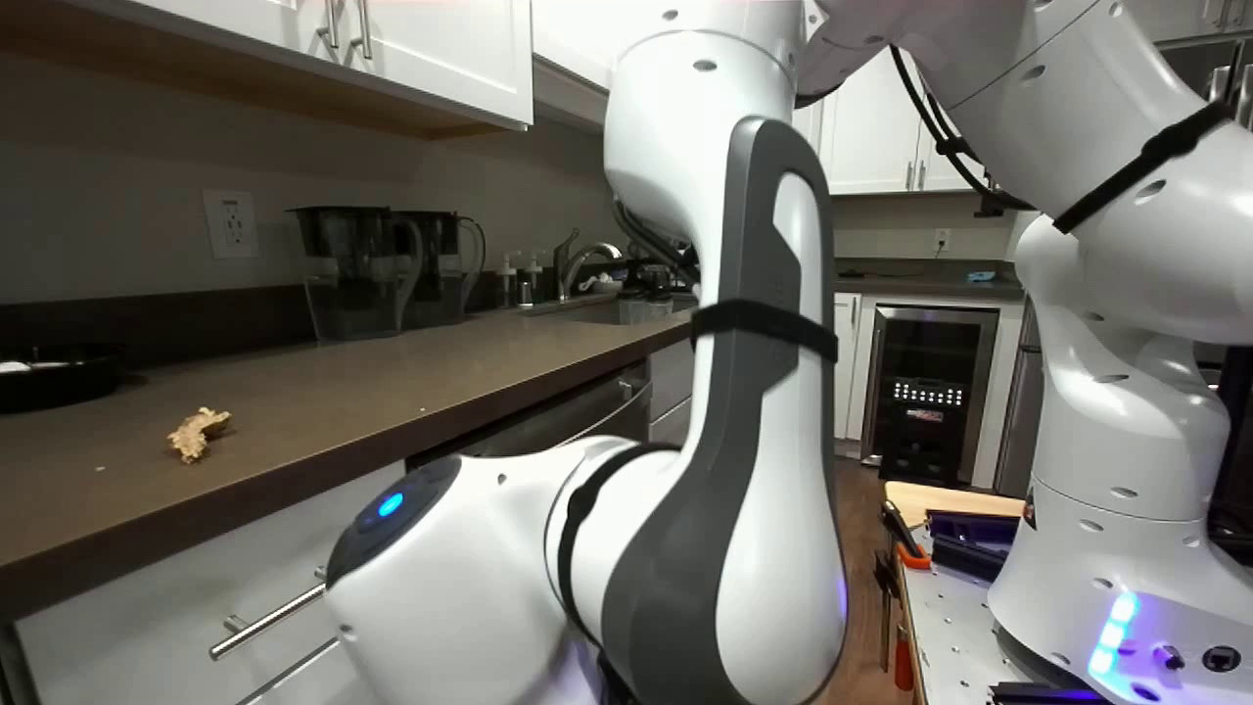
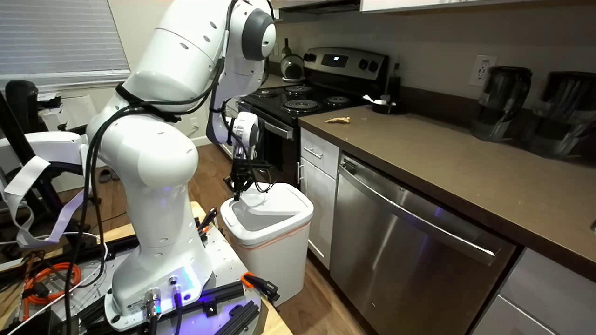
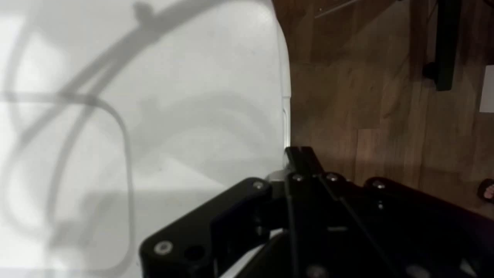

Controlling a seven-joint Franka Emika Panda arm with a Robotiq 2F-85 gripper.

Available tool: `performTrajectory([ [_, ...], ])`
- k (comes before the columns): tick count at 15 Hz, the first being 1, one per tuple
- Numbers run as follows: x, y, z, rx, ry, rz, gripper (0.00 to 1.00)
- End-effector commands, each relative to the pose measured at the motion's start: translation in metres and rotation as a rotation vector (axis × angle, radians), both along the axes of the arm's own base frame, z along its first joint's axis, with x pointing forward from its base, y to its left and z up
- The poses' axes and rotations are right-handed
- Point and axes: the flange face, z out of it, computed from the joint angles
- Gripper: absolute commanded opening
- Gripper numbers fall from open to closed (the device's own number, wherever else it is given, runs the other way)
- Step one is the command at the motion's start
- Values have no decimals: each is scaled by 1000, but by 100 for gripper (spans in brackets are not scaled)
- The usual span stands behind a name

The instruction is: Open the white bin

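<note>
The white bin point(image 2: 274, 260) stands on the floor between the robot's table and the kitchen cabinets in an exterior view. Its white top has a raised rim and a greyer, sunken area towards the near left; I cannot tell whether that area is an opening. My gripper point(image 2: 237, 196) points down at the far left edge of the bin's top. In the wrist view my gripper point(image 3: 300, 151) has its fingertips together with nothing seen between them. They are at the edge of the white lid point(image 3: 216, 127); contact is unclear. Neither bin nor gripper shows in the remaining exterior view.
The counter point(image 2: 419, 144) with white cabinets and a dishwasher point(image 2: 396, 242) runs beside the bin. A stove point(image 2: 302, 102) stands behind it. The robot's table point(image 2: 228, 260) with a clamp point(image 2: 263, 284) is close in front. Loose cables hang along the arm.
</note>
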Motion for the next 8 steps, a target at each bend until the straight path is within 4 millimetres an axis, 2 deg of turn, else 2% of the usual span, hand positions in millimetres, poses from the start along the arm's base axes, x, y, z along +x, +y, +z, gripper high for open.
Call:
performTrajectory([
  [1,13,-14,50,-2,-15,-51,5],
  [5,29,-28,96,25,-70,-101,5],
  [8,33,-42,121,41,-100,-128,5],
])
